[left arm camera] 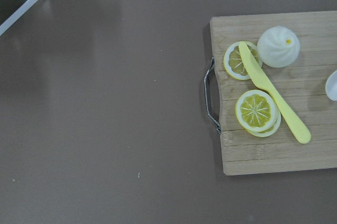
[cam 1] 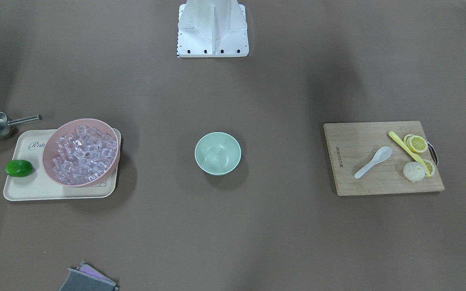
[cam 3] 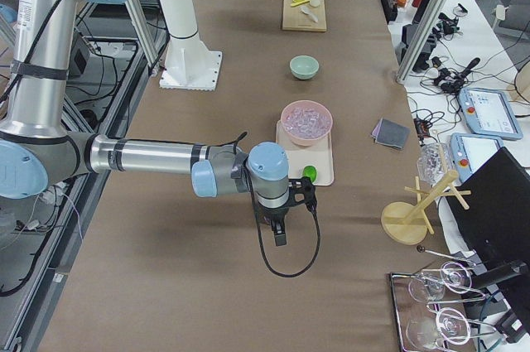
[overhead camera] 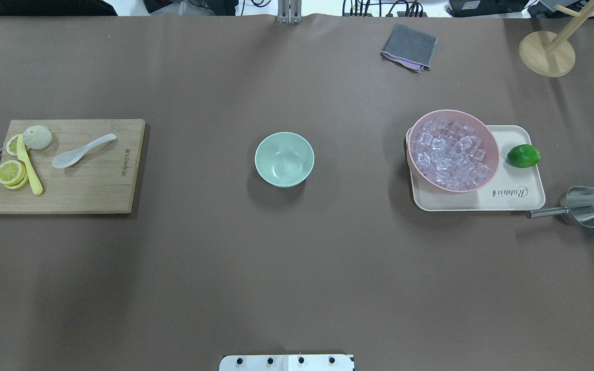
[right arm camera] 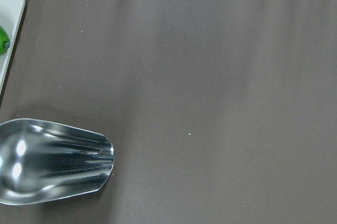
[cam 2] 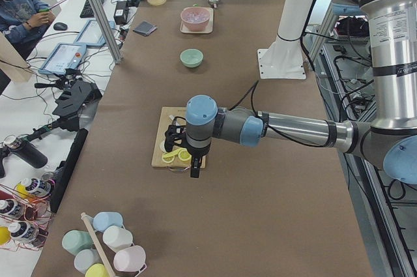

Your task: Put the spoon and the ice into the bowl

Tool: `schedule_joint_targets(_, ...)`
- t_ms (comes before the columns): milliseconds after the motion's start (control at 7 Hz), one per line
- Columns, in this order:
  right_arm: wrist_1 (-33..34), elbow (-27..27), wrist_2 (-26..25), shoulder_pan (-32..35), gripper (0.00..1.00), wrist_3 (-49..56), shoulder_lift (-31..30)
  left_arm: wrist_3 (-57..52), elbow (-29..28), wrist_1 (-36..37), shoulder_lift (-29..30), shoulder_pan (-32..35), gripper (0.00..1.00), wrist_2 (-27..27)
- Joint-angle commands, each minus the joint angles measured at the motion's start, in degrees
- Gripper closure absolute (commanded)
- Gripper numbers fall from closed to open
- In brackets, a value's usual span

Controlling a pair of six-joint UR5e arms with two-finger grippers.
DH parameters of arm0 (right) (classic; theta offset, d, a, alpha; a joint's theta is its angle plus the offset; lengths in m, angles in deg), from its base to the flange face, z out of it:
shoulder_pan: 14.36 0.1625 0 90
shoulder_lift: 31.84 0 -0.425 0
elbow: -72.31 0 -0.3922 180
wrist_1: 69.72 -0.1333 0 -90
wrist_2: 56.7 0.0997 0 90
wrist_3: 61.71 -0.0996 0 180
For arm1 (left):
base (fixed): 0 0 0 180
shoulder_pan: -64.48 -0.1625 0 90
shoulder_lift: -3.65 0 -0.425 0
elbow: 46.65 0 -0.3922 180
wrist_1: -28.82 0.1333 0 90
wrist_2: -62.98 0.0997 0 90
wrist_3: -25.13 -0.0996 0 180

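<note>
Tools downward: left tool (cam 2: 193, 170), right tool (cam 3: 280, 237)

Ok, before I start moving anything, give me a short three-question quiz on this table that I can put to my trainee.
1. True or false: the small round mint-green bowl is empty.
2. The translucent white plastic spoon lies on: A the wooden cutting board; B the cream tray; C the bare table.
3. Fill in: the clear ice cubes are heaped in a larger bowl coloured ____.

Key: 1 true. 2 A. 3 pink.
</note>
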State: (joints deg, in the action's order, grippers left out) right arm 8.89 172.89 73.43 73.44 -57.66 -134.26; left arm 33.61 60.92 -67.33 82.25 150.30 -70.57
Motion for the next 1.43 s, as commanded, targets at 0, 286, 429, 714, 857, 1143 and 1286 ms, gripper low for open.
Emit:
schedule_joint_targets(0, -0.04, 0.06, 0.21, 0.0, 0.0, 0.0, -0.23, 0.13, 0.35, 0.16, -0.55, -0.04, 0.02, 0.75)
schedule_joint_targets(286, -0.21, -0.03, 0.21, 0.0, 0.0, 0.08, -0.23, 0.04, -0.16, -0.01, -1.43, -0.22, 0.02, 0.74)
schedule_joint_targets(429, -1.26, 0.14, 0.04, 0.0, 0.0, 0.09, -0.23, 0.13, -0.34, -0.36, -1.87, -0.22, 0.02, 1.01)
schedule_joint_targets(714, -2.23, 0.06, 0.12, 0.0, 0.0, 0.0, -0.15, 0.48, -0.52, -0.71, -1.52, -0.13, 0.02, 0.75)
schedule_joint_targets(857, -2.23, -0.2, -0.14, 0.0, 0.0, 0.08, 0.03, 0.74, -0.69, -0.63, -0.48, -0.13, 0.02, 0.74)
schedule_joint_targets(1143, -2.23, -0.47, 0.56, -0.09, 0.0, -0.18, -0.06, 1.18, -1.22, -0.89, -0.03, -0.13, 0.02, 0.05)
schedule_joint_targets(1286, -2.23, -0.47, 0.47, 0.0, 0.0, -0.09, -0.06, 3.8, -0.7, -0.89, -0.11, -0.13, 0.02, -0.05)
